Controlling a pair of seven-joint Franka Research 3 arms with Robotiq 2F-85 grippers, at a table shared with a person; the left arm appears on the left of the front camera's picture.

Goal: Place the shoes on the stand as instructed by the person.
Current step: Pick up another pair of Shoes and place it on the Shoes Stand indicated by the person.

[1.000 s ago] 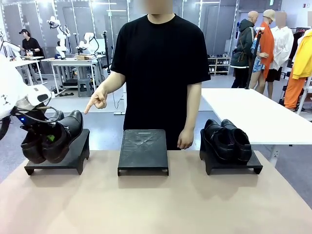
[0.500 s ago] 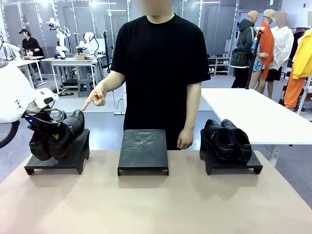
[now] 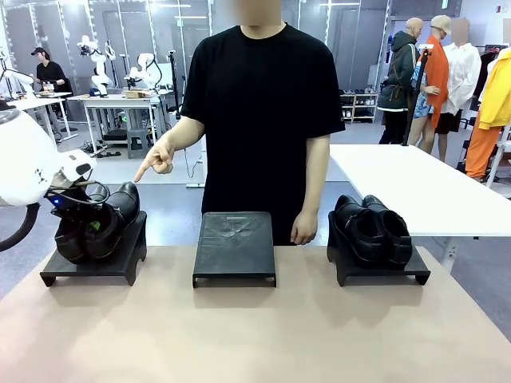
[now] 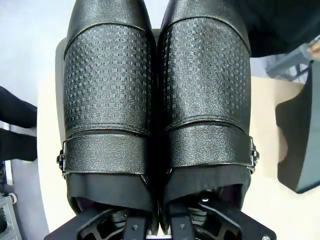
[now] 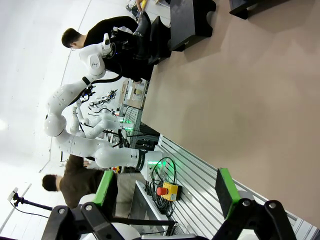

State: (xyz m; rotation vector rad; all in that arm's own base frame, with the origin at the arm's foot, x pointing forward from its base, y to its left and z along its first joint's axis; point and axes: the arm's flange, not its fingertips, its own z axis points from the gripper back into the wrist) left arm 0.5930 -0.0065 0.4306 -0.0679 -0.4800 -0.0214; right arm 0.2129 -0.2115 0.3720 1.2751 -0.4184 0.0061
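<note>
Setting glossy black leather dress shoes (image 3: 94, 226), pinched by closed left gripper (image 3: 86, 225), onto black slanted stand (image 3: 96, 257) at 9 o'clock where person's hand (image 3: 160, 162) points; next: release, retreat; right gripper (image 5: 165, 196) open.

The left stand (image 3: 96, 267) is largely hidden behind the held shoes (image 3: 96, 227) in front view.

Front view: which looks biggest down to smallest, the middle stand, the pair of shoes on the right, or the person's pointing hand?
1. Middle stand
2. Right pair of shoes
3. Pointing hand, though it is farther from the camera.
</note>
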